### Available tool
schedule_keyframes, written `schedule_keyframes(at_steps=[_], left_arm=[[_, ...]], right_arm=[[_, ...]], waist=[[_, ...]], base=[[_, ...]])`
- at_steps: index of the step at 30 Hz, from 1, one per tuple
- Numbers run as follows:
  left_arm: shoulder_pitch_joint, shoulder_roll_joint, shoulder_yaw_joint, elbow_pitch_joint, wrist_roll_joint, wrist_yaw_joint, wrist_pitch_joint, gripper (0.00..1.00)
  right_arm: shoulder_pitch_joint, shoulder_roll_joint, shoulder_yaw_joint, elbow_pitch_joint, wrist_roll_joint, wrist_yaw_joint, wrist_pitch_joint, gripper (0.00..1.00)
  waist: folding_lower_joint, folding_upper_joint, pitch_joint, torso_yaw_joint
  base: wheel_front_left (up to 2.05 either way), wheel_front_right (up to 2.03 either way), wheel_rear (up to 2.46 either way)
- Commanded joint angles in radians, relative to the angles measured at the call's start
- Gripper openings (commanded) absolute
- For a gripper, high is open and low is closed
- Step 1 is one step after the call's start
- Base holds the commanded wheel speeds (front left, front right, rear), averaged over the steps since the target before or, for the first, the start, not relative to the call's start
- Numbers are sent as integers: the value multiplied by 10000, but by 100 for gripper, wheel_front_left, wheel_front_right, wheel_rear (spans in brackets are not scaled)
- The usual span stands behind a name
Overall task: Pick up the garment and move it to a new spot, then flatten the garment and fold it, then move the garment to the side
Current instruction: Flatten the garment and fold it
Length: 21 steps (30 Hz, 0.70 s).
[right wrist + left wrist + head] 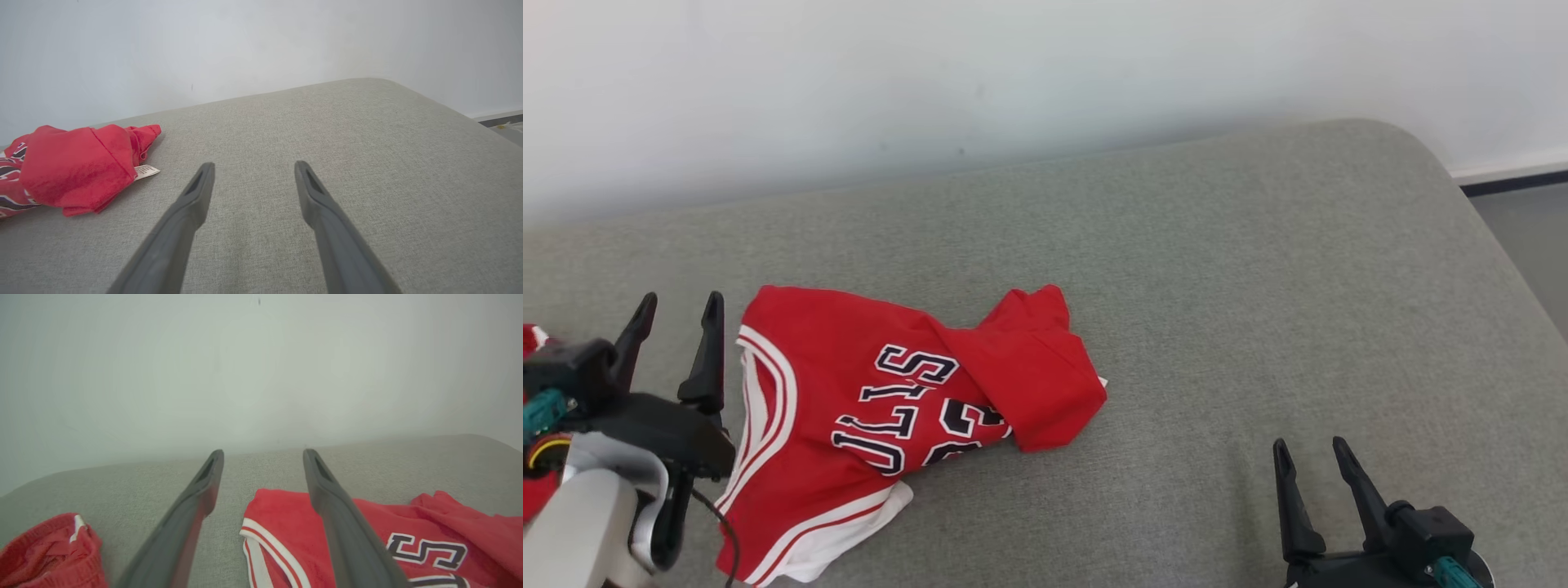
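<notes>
A red sleeveless garment [882, 416] with white trim and dark lettering lies rumpled on the grey cushion [1217, 286], its right part folded over. My left gripper [678, 306] stands open just left of the garment's edge, nothing between its fingers. In the left wrist view the garment [286, 535] lies under and right of the open left gripper [263, 455]. My right gripper [1311, 453] is open at the lower right, well apart from the garment. The right wrist view has the garment [73, 167] at far left with a white label, and the open right gripper [253, 167] over bare cushion.
Another red cloth [49, 551] with a white stripe lies at the left, also seen as red cloth [533, 343] by my left arm. A pale wall [1013, 73] runs behind the cushion. The cushion's rounded right edge drops to the floor [1527, 237].
</notes>
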Motion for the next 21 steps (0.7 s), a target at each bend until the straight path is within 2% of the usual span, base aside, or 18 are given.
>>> schedule_keyframes(at_steps=[1,6,12,16,21], left_arm=[[261,24,74,-193,147,64,-84,100],[1948,-341,1198,-2565,875,665,-89,100],[3806,-1156,2217,-4695,1920,1016,-93,100],[4827,-1852,2907,-5780,2719,893,-93,100],[5881,-2798,3689,-6192,3465,663,-95,100]], right_arm=[[131,-6,-22,-18,-97,-22,-15,100],[271,-7,-94,-63,-120,-22,-16,100],[277,-6,7,-28,-145,-22,-15,100],[225,-6,-52,-12,-143,-22,-15,100],[151,-6,-4,45,-170,-22,-15,100]], waist=[[1,0,-220,270],[1,0,-282,636],[1,0,-296,911],[1,0,-282,1041],[1,0,-251,1140]], base=[[0,0,0],[0,0,0],[0,0,0],[0,0,0],[0,0,0]])
